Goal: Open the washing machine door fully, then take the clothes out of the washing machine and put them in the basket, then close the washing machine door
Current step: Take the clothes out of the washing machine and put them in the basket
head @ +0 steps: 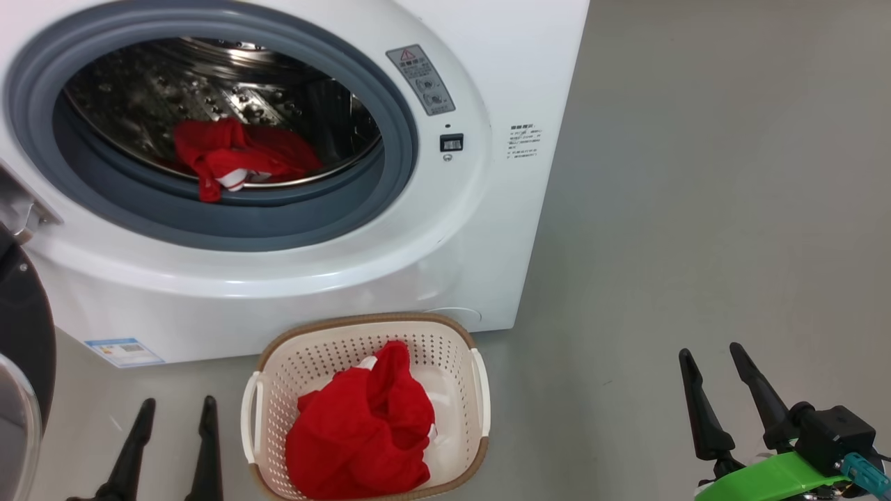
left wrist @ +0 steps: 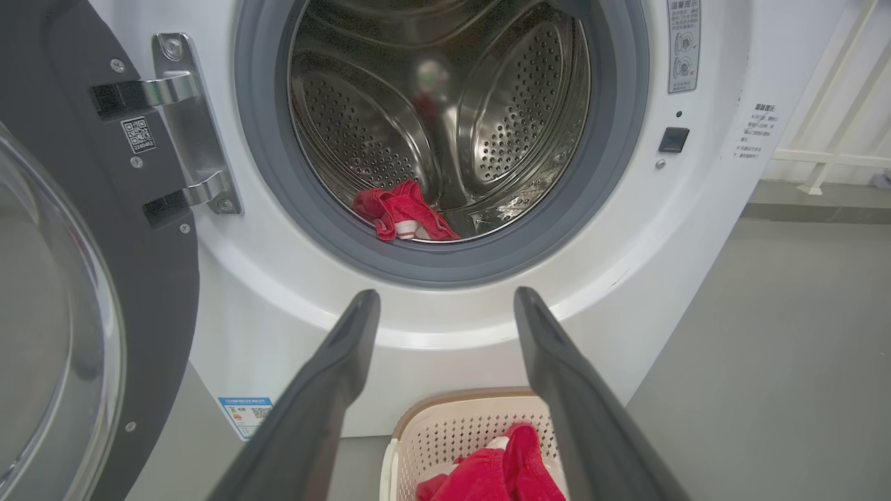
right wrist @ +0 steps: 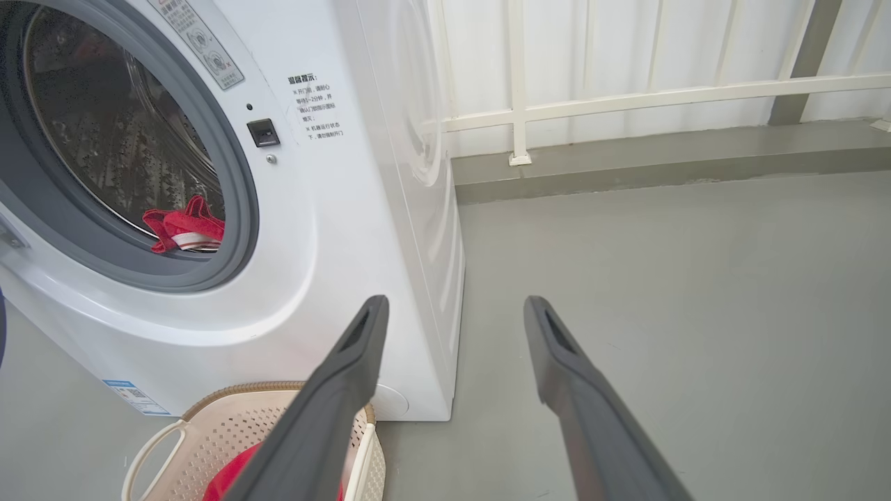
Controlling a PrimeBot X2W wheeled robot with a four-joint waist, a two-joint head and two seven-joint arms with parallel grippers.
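Observation:
The washing machine stands with its door swung wide to the left on its metal hinge. One bundle of red clothes lies at the front of the steel drum, also seen as red clothes in the left wrist view. More red clothes lie in the cream basket on the floor before the machine. My left gripper is open, empty, left of the basket. My right gripper is open and empty, far right of it.
Grey floor spreads to the right of the machine. A white railing and a low kerb run along the wall behind. The open door's black rim stands close to my left gripper.

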